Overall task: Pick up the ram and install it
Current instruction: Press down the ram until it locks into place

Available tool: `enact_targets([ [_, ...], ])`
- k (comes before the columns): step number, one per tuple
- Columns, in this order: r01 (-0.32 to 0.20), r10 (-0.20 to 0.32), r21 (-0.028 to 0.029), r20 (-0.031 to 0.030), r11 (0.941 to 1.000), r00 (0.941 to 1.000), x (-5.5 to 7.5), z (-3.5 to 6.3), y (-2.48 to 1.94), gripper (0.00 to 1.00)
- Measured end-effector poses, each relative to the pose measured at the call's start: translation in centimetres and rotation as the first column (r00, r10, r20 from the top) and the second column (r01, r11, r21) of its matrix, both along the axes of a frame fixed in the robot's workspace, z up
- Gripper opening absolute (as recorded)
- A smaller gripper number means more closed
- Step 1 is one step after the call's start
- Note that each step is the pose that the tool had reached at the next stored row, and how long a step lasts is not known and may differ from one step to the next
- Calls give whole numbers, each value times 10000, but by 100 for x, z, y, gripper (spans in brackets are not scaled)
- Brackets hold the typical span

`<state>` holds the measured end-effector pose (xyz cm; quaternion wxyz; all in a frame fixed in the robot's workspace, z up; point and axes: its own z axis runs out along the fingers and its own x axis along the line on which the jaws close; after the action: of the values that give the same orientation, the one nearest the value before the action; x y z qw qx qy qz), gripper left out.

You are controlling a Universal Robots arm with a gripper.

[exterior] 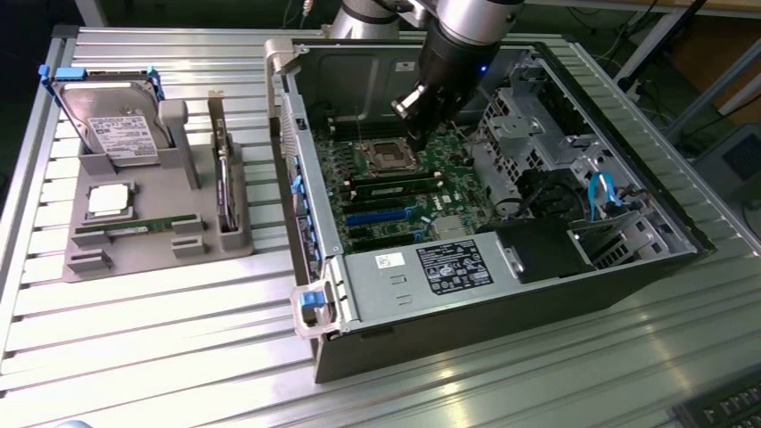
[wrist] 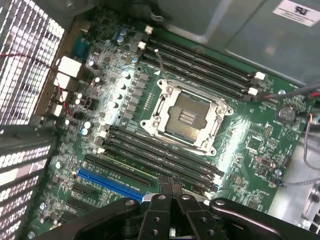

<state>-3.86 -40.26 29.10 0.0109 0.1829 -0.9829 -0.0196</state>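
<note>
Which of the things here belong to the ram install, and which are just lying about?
Job in hand:
ram on the grey tray
memory slots on the motherboard
pincer, shut, over those slots

Lying about:
hard drive with white label
silver processor chip
power supply

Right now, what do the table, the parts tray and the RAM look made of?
Table: bare metal, likely aluminium; ribbed, shiny.
Tray: matte grey plastic, possibly printed; blocky molded holders.
RAM: green circuit board carrying small chips.
</note>
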Motion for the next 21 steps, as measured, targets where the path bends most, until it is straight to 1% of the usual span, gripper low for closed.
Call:
enact_targets([
  [1, 298, -298, 0, 0, 9996, 9996, 0, 0, 0, 11],
  [3, 626, -626, -1, 0, 9980, 9980, 0, -1, 0, 11],
  [4, 855, -855, 0, 0, 9963, 9963, 0, -1, 0, 11],
  [6, 1141, -1141, 0, 0, 9935, 9935, 0, -2, 0, 11],
  [7, 1456, -1456, 0, 0, 9893, 9893, 0, -2, 0, 11],
  [11, 2095, -2095, 0, 0, 9778, 9778, 0, -3, 0, 11],
  [14, 2526, -2526, 0, 0, 9676, 9676, 0, -4, 0, 11],
  [15, 2737, -2737, -1, 0, 9618, 9618, 0, -3, 0, 11],
  [18, 3149, -3149, 0, 0, 9491, 9491, 0, -4, 0, 11],
  [19, 3187, -3187, -6, 2, 9479, 9479, 0, -4, 0, 11],
  [21, 3190, -3190, -9, 3, 9478, 9478, 0, -4, 0, 11],
])
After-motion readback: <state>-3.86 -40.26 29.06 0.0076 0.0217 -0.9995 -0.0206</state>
